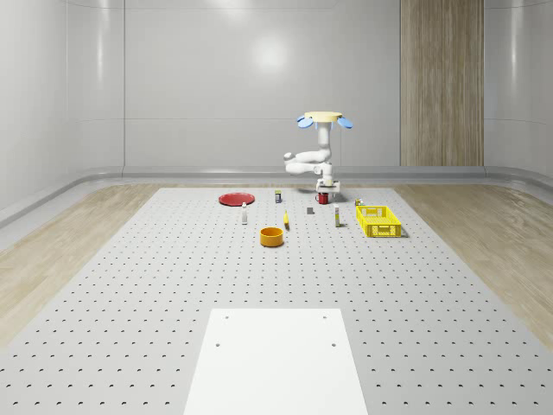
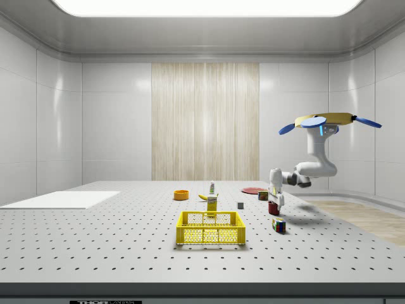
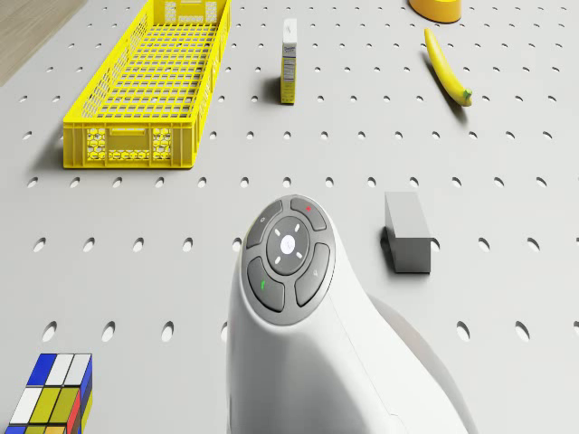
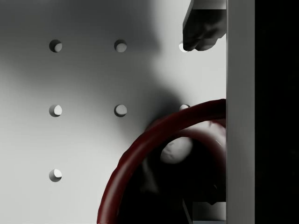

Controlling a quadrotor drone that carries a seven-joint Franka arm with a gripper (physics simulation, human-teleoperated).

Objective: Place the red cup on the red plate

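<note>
A white sheet (image 1: 276, 359) lies nearest on the grey tabletop (image 1: 130, 294) full of little holes. Farther back sit an orange bowl (image 1: 272, 236) and a yellow basket (image 1: 378, 220). The gripper (image 1: 324, 118) hovers over the red cup (image 1: 322, 198); the jaws (image 1: 327, 188) reach around its rim (whether clamped, I cannot tell). The red plate (image 1: 235, 199) lies well apart, before grey walls.

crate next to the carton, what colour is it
The crate is bright yellow with mesh-like sides, clearest in the drone view, beside the small carton.
</note>
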